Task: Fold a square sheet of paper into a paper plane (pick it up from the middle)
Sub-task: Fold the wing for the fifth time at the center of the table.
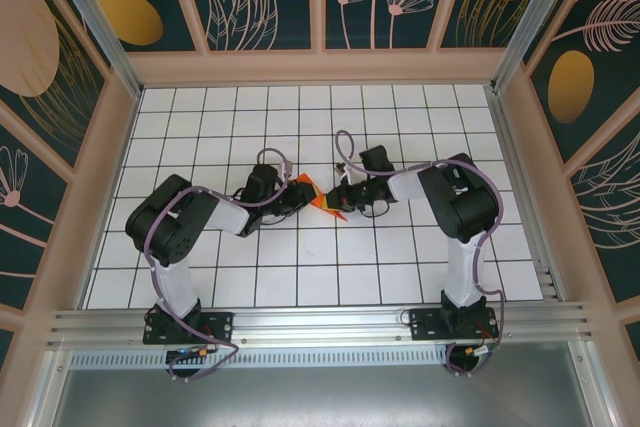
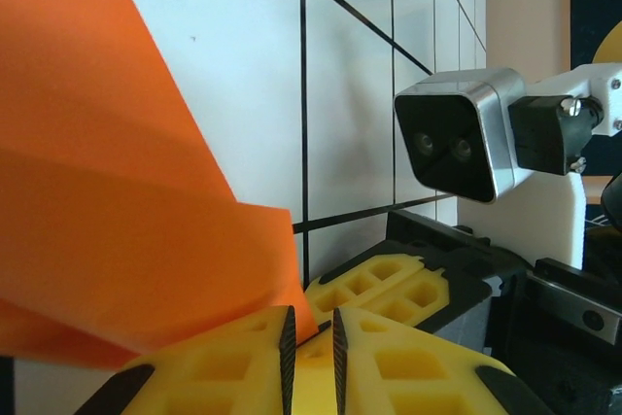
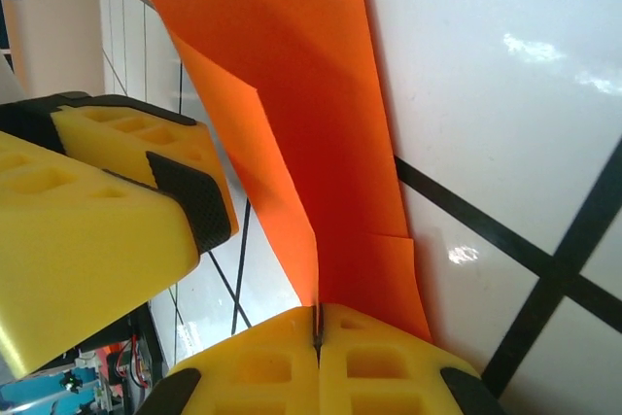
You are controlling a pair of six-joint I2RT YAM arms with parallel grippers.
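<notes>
The square sheet of paper (image 1: 322, 197) is bright orange, folded and creased, and is held up between the two grippers at mid-table. Whether it has the paper plane's dart shape I cannot tell. My right gripper (image 3: 317, 310) is shut on a folded edge of the sheet (image 3: 292, 94), which rises from its pads. My left gripper (image 2: 311, 313) stands open by a narrow gap. A corner of the sheet (image 2: 117, 191) dips in at its fingertips without being pinched. From above, the left gripper (image 1: 298, 192) and right gripper (image 1: 340, 199) face each other across the paper.
The white gridded table (image 1: 330, 277) is boxed in by dark patterned walls with beige frames (image 1: 320, 67) at the back and sides. The right wrist's camera (image 2: 466, 133) and right fingers (image 2: 408, 289) sit close to the left gripper. The left fingers (image 3: 146, 191) crowd the right wrist view.
</notes>
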